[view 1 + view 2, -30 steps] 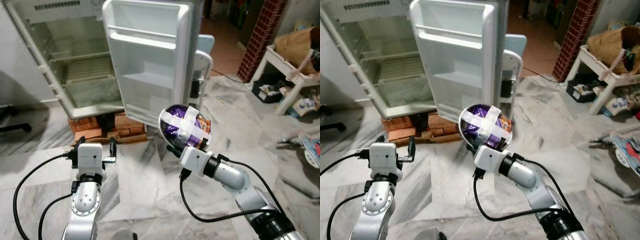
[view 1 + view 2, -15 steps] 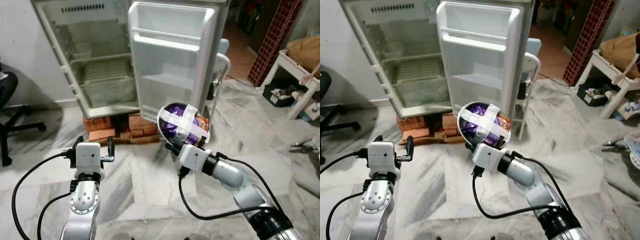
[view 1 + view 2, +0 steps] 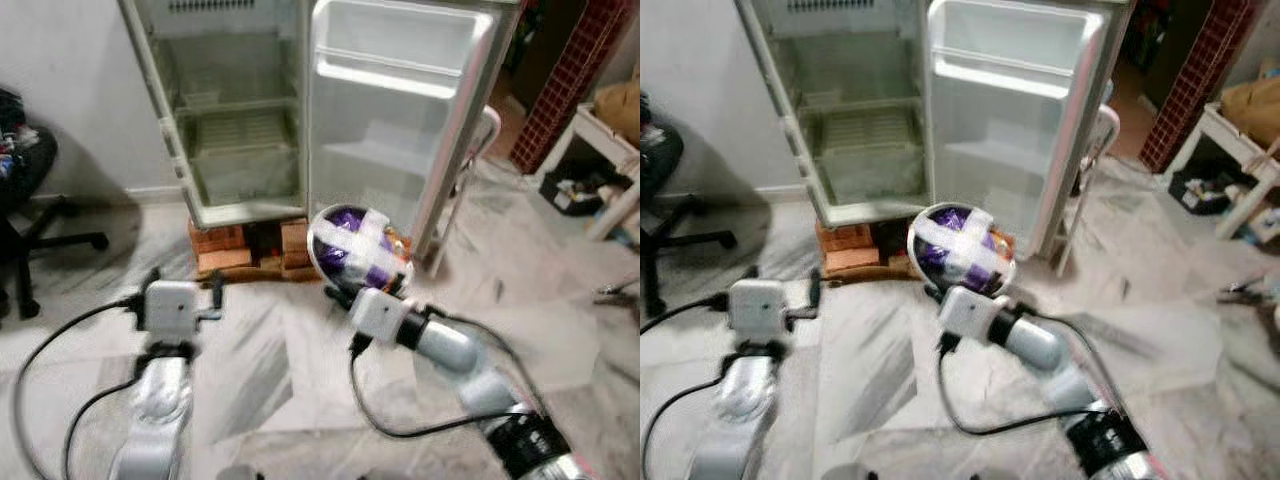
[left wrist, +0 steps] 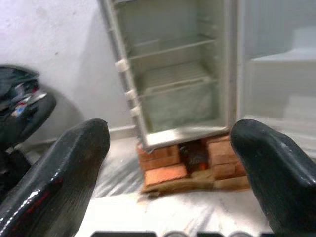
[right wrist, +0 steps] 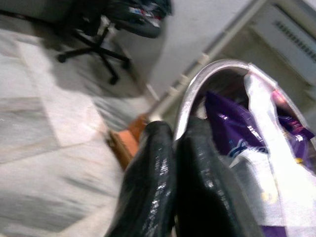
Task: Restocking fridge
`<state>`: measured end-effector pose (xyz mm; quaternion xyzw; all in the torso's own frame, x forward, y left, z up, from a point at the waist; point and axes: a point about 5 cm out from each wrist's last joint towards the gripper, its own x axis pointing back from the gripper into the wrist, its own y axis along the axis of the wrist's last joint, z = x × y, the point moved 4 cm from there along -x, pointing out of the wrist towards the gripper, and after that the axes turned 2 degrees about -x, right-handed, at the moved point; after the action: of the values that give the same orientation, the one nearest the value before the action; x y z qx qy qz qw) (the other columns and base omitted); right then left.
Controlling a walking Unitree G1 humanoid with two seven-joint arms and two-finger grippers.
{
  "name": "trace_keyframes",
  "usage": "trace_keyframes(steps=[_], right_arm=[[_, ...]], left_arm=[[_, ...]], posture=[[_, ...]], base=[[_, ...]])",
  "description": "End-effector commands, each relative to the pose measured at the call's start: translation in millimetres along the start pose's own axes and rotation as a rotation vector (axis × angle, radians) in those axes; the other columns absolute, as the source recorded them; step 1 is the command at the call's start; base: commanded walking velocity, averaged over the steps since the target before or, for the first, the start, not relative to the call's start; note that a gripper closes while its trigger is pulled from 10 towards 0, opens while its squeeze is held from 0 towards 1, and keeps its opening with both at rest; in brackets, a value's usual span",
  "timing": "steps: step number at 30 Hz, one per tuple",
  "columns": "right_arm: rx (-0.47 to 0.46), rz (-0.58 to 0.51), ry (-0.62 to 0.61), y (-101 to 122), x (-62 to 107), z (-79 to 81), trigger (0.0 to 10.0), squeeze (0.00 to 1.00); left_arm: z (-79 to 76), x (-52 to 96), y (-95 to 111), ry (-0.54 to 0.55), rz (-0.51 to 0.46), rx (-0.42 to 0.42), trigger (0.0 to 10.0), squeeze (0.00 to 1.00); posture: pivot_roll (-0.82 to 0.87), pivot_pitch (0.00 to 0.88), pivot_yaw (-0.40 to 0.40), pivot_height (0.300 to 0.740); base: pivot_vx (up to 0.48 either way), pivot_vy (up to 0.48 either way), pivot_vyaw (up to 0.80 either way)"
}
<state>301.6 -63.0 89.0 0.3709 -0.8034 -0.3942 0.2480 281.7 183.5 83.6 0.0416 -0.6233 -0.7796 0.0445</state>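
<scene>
Now right end effector [image 5: 173,148] pinches taped bowl [image 3: 358,247] rim; left [image 4: 173,163] open.

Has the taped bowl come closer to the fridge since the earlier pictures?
Yes. The taped bowl in the right end effector now sits nearer the bricks under the fridge; the walking camera exaggerates this.

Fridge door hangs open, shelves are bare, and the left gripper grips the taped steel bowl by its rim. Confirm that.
Wrong arm: the right gripper pinches the taped steel bowl by its rim, as the right wrist view shows. The left gripper is open. The fridge stands open and bare.
</scene>
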Motion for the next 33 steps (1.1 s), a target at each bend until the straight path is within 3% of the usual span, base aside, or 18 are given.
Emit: trace_keyframes(steps=[1, 7, 25, 33], right_arm=[[0.023, -0.035, -0.012, 8.3, -1.5, -6.4, 10.0, 0.0], [0.03, -0.049, -0.009, 10.9, -2.2, -5.9, 10.0, 0.0], [0.033, -0.046, 0.011, 9.9, -1.8, -3.0, 10.0, 0.0], [0.031, -0.04, 0.015, 8.5, -2.2, -2.0, 10.0, 0.0]], left_arm=[[-0.1, -0.6, 2.7, -0.006, -0.008, 0.014, 10.0, 0.0], [-0.9, -0.4, 2.8, -0.019, -0.009, 0.02, 10.0, 0.0], [-5.3, 0.0, 2.7, -0.037, -0.01, 0.039, 10.0, 0.0], [-5.6, -0.9, 3.2, -0.036, -0.012, 0.042, 10.0, 0.0]], posture=[[-0.01, 0.057, 0.004, 0.74], [-0.01, 0.059, 0.005, 0.74], [-0.02, 0.063, 0.002, 0.74], [-0.02, 0.064, 0.005, 0.74]], base=[[0.0, 0.0, 0.0], [0.0, 0.0, 0.0], [0.292, 0.0, 0.36], [0.31, 0.0, 0.0]])
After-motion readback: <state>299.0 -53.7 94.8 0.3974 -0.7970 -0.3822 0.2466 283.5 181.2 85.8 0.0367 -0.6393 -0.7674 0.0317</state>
